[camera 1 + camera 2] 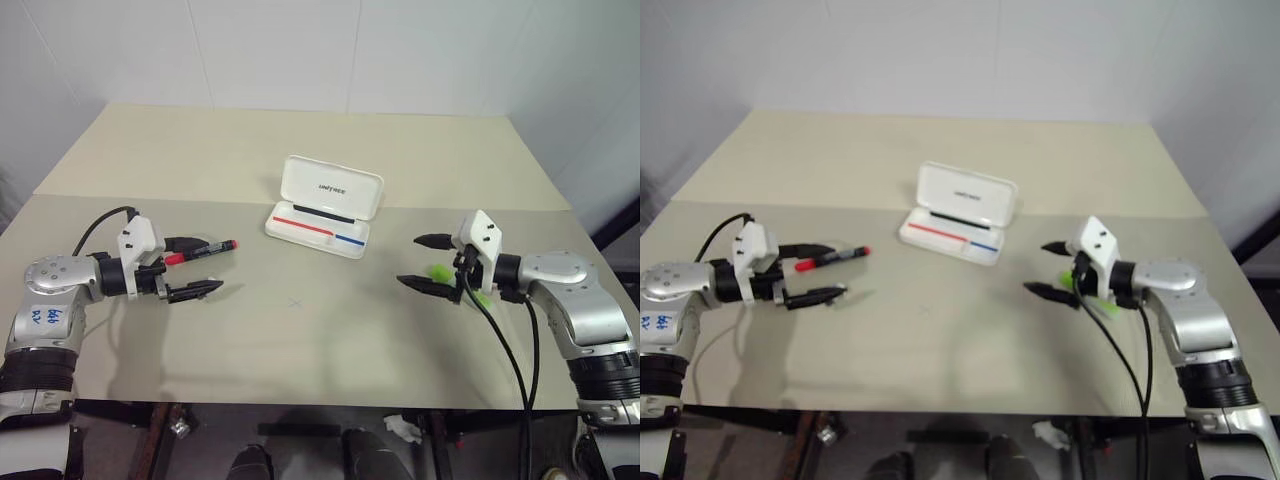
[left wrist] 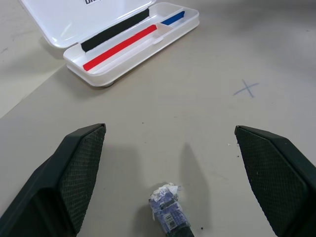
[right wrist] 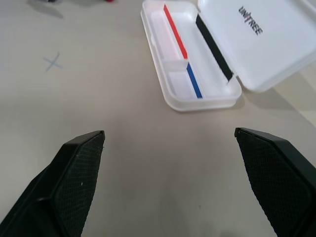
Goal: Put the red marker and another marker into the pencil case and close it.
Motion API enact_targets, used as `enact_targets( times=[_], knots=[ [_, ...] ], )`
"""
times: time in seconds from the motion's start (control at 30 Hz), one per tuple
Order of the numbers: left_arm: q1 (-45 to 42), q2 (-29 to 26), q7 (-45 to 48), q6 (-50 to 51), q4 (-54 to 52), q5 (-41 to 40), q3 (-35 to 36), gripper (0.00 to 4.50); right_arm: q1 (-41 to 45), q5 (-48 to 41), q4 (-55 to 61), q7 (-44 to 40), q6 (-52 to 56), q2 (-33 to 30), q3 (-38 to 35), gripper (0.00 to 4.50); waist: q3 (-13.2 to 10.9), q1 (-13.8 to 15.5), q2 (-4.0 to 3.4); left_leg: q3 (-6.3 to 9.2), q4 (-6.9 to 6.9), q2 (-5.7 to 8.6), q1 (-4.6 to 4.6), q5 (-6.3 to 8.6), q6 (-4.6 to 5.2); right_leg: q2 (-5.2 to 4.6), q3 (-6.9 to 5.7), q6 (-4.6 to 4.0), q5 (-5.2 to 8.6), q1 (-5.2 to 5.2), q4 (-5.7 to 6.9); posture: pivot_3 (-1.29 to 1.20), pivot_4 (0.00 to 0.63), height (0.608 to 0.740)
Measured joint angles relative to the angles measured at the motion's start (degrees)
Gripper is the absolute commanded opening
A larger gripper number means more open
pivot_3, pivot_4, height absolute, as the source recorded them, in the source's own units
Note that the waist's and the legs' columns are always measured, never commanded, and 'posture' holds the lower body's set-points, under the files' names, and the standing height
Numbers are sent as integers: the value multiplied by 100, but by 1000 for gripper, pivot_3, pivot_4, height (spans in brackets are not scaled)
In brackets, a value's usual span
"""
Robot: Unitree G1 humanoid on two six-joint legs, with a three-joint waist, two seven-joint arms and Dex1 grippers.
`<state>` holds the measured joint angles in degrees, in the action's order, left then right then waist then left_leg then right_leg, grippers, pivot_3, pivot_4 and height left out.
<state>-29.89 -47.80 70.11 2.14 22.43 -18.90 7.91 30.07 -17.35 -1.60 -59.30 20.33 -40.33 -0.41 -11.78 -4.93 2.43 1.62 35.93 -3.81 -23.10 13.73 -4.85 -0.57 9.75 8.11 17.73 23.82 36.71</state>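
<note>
**Both grippers spread wide and empty; case open at bench centre**

The left gripper (image 1: 205,267) sits at the left middle of the head view, pointing toward the centre of the frame. Its two black fingers stand far apart and hold nothing. The red marker (image 1: 202,252) lies on the bench (image 1: 300,340) in line with the upper finger, its red tip showing past that fingertip; whether the finger touches it cannot be told. In the left wrist view the fingers (image 2: 74,173) frame bare bench, with a small paper-wrapped object (image 2: 168,210) low between them.

The right gripper (image 1: 418,262) sits at the right middle of the head view, pointing toward the centre. Its fingers are also spread wide, with nothing between them. The lime-green marker (image 1: 440,272) lies on the bench just behind these fingers, partly hidden by the wrist. In the right wrist view the fingers (image 3: 74,177) bracket empty bench.

The pencil case (image 1: 325,205) rests open at the centre of the frame, above and between the two grippers and well apart from both. Its lid stands raised at the back, and the tray shows a red and a blue stripe.

Counted: two grippers, two markers (one red, one green), one pencil case. A small pen-drawn cross (image 1: 294,301) marks the bench below the case.
</note>
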Motion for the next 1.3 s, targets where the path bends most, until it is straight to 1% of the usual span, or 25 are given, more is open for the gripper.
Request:
enact_targets(
  times=[0.37,0.43,0.53,0.63,0.87,1.07,1.3],
  knots=[
    [230,44,-55,234,-474,-119,52,4487,61,-7,43,221,12,269,32,4500,-2,0,-4,1,6,0,0,0,0,0,0,0,1,0,9,0,150,740],
    [385,45,-56,279,-619,-210,137,4487,165,47,47,291,156,313,181,4500,-3,-21,-5,0,6,0,1,0,0,0,1,-1,2,1,12,0,150,740],
    [666,57,-60,423,-816,-457,372,4487,592,300,-11,402,574,491,647,4500,-4,-63,-6,1,8,0,1,-1,1,0,1,-5,4,9,25,0,150,740],
    [903,49,-51,482,-952,-630,571,4487,1021,424,-225,401,679,774,952,4500,-5,-76,-8,1,8,0,1,-1,1,1,1,-7,5,10,26,0,150,740],
    [1259,-22,46,521,-1054,-903,1000,4487,2119,931,-1681,412,624,1387,1534,4500,-5,-131,-8,1,0,0,-5,-1,1,0,0,-9,6,17,22,0,150,740],
    [1570,-56,-72,534,-1328,-909,1291,4487,2598,1352,-2815,323,313,1800,1810,4500,-5,-161,-8,0,-15,-1,-9,0,0,-1,-1,-12,9,27,24,0,150,740],
    [2023,-56,-293,592,-1784,-975,1591,4487,3031,1709,-3891,226,-113,2258,1865,4500,-5,-244,-9,-1,-20,-1,-10,-1,0,-1,0,-14,10,35,32,0,150,740]
  ],
)
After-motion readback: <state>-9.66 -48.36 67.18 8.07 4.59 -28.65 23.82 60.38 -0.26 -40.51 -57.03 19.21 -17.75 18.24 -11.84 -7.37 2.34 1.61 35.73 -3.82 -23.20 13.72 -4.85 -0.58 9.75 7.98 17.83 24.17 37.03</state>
